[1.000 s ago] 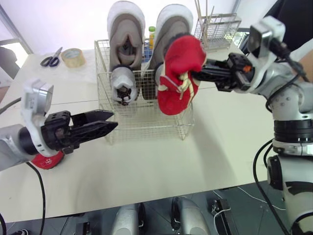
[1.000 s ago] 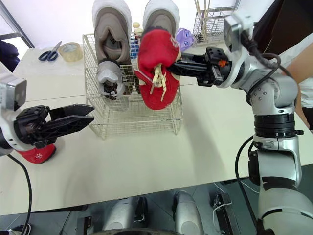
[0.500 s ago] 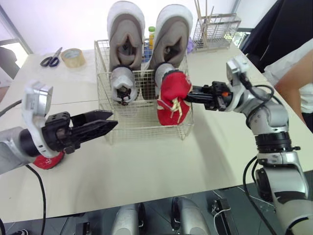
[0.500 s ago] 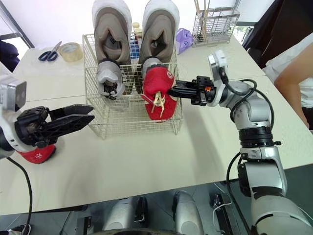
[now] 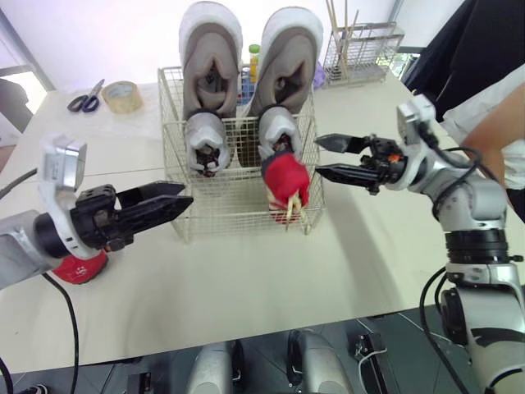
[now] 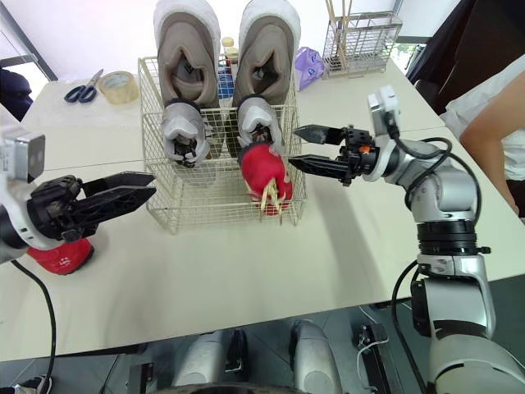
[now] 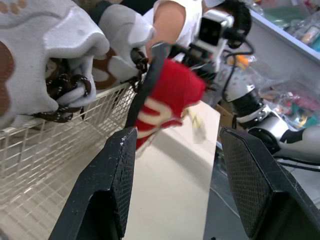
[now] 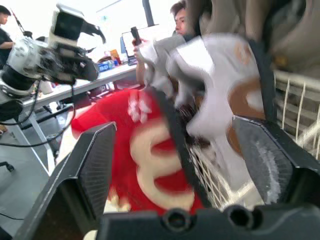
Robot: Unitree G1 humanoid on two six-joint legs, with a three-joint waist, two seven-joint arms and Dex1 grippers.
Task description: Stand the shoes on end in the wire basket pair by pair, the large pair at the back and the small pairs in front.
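Observation:
The wire basket stands mid-table. Two large grey shoes stand on end at its back. In front of them stand two small grey-white shoes. A small red shoe sits in the front right corner, laces hanging, touched by no finger. My right gripper is open just to the right of it, outside the basket. My left gripper is open and empty, left of the basket. A second red shoe lies on the table by my left arm.
Scissors and a tape roll lie at the back left. A smaller wire rack stands at the back right. A person's arm reaches in at the right edge.
My right gripper lowered the red shoe into the basket's front right corner, opened and let it go, then drew back to the right. The left gripper stayed put.

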